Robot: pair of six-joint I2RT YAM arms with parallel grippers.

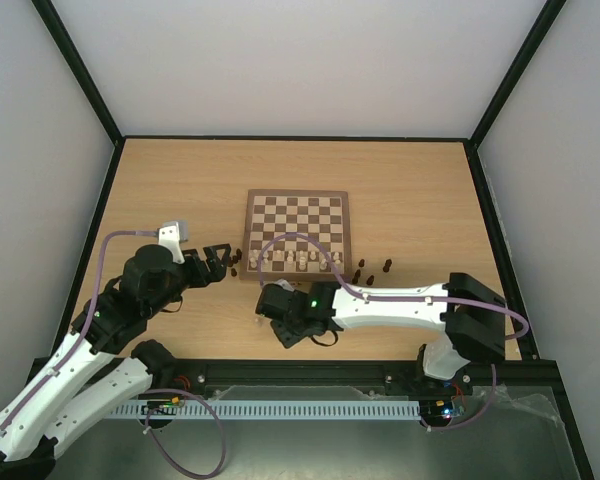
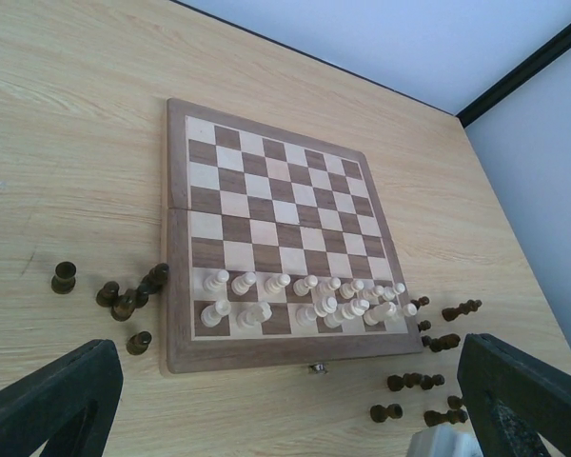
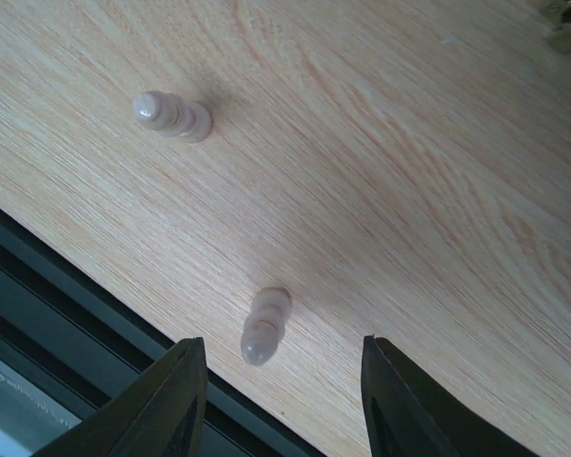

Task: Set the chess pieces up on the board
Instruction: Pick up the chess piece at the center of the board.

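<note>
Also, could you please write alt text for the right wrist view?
A pale chess piece sits on the light-wood tabletop near its edge, just ahead of the open right gripper. A second pale piece sits farther off, upper left.

No text, label, brand, number or sign can be read in any view. The plain brown border of the board [image 1: 297, 193] shows no legible letters or figures.
</note>
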